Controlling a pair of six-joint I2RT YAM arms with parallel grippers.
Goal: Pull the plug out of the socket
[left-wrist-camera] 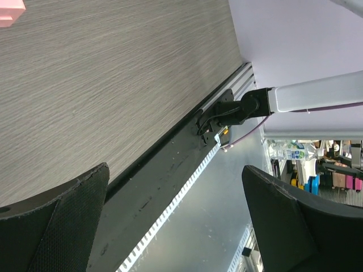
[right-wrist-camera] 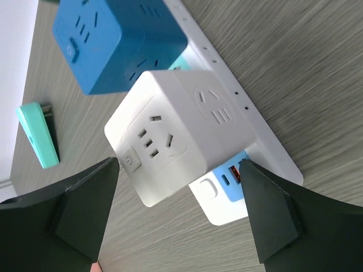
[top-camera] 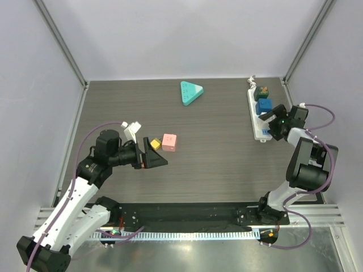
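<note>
**Step in hand:** approach and pre-grasp; nothing is pulled yet.

- The surface (top-camera: pixel 215 164) carries the socket (top-camera: pixel 256 120) at the upper right of the top view. The socket lies flat and runs toward the back wall.
- Three cube units sit in a row on the strip: a dark cube (top-camera: pixel 261 91) farthest back, a blue cube (right-wrist-camera: pixel 116 39) in the middle, and a white cube plug (right-wrist-camera: pixel 181 130) closest to the strip's blue-labelled end.
- The white cube plug is seated on the socket. From the right wrist view I judge it to be the target, since it is centred in that frame.

**Next move calls for:**
- Advance so both pads reach the cube's side faces, then close firmly.
- Lift straight off the strip's face.
- The strip is loose on the surface and may rise with the plug. Holding it down looks advisable.

**End effectors:**
- The right end effector (right-wrist-camera: pixel 178 212) has its jaws wide apart and holds nothing.
- Its fingers (right-wrist-camera: pixel 85 209) frame the white cube from the lower corners of the wrist view. The left tip is just beside the cube's corner; I cannot tell whether it touches.
- The left end effector (top-camera: pixel 152 153) is at centre-left of the top view, well apart from the socket. Its jaws are also apart and empty.
</note>
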